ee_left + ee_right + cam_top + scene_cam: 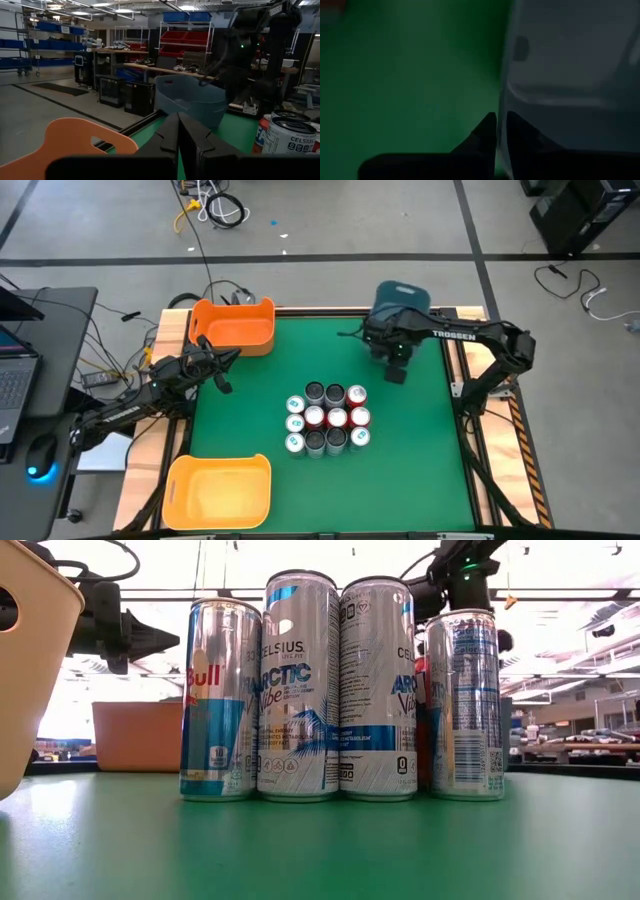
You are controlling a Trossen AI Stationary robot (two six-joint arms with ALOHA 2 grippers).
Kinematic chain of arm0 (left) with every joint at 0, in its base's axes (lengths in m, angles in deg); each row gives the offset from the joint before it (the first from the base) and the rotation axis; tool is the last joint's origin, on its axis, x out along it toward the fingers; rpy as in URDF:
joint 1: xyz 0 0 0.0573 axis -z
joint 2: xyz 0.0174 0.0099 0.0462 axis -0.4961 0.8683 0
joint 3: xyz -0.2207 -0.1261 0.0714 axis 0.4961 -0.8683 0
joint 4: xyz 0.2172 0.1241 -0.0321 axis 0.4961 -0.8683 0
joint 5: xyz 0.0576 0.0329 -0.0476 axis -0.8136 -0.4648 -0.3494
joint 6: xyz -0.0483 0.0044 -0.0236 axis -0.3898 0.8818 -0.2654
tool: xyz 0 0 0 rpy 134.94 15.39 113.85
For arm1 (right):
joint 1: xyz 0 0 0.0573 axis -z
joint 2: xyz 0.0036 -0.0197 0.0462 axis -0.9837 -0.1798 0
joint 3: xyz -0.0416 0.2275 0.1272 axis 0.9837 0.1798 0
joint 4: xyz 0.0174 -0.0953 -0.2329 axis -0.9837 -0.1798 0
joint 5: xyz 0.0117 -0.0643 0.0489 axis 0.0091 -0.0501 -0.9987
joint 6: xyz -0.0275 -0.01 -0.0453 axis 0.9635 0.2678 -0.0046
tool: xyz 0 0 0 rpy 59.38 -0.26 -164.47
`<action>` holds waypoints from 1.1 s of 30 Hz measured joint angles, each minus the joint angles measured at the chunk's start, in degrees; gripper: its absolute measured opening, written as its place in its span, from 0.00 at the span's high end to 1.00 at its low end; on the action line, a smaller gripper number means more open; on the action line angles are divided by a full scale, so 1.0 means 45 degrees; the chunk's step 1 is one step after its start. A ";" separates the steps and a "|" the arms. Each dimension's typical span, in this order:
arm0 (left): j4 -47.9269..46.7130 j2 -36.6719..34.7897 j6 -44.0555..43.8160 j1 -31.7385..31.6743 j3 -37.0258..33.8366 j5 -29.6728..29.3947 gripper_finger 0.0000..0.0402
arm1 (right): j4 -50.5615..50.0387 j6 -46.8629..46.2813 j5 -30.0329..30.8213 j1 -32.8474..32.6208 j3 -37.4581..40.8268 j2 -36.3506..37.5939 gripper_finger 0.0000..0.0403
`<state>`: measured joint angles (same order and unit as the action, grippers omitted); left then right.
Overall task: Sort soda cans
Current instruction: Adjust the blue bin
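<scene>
The soda cans [326, 418] stand upright in a tight cluster at the middle of the green table: red, dark grey and white ones with silver tops. The low view shows the near row of white cans [300, 690]. My left gripper [222, 376] is shut and empty, left of the cluster and just near of the orange bin [235, 325]. My right gripper [397, 372] points down, shut on the wall of the blue bin [400, 300], beyond the cluster. In the right wrist view its fingertips [501, 120] pinch that bin's wall [570, 75].
A yellow bin [220, 490] stands at the near left corner. The orange bin is at the far left and the blue bin at the far right. Bare green mat [420, 470] lies to the right of and nearer than the cans. A laptop and cables lie left of the table.
</scene>
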<state>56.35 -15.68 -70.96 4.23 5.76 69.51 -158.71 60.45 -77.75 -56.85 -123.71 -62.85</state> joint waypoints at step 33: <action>0.0001 -0.0001 0.0001 -0.0002 0.0000 0.0000 0.97 | -0.3367 -0.3240 -0.0874 -0.1324 -0.0113 0.1264 0.59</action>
<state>56.35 -15.68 -70.95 4.22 5.76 69.51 -173.86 45.86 -81.68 -62.81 -124.22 -57.16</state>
